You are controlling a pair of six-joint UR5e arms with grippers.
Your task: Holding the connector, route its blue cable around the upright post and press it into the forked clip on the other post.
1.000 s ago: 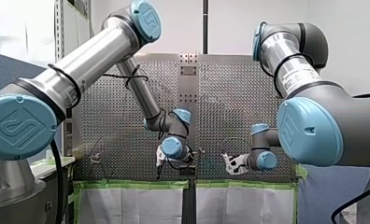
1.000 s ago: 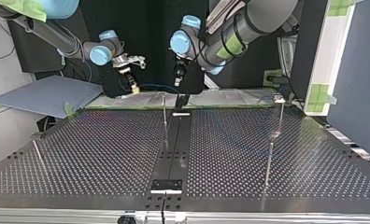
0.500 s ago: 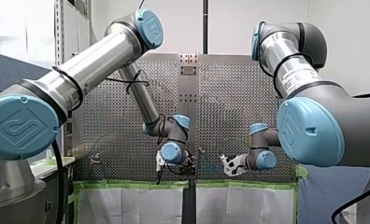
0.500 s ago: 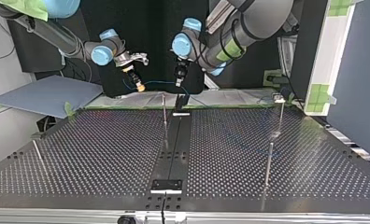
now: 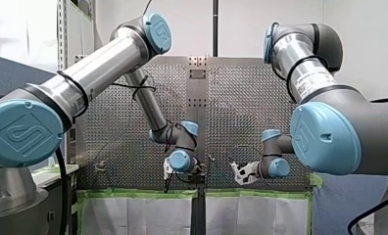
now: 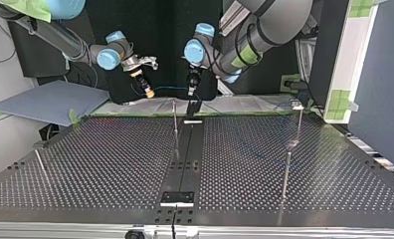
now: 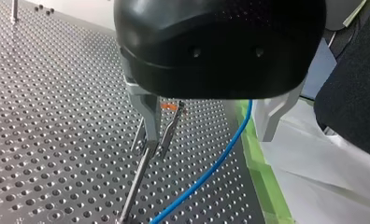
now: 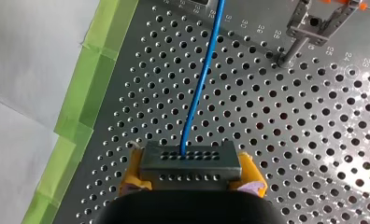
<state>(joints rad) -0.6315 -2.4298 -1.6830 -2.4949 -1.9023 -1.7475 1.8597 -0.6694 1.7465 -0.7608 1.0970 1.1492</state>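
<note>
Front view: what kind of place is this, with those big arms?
Probably a robot lab: my left arm and my right arm reach over a metal table full of holes, with a blue cable between them.

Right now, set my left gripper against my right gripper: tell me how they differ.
My left gripper stands open; my right gripper is shut on the connector. The left's fingers are metal; the right's pads are yellow. The blue cable passes loose between the left's fingers but ends in the right's connector. Both hang over the perforated table.
</note>
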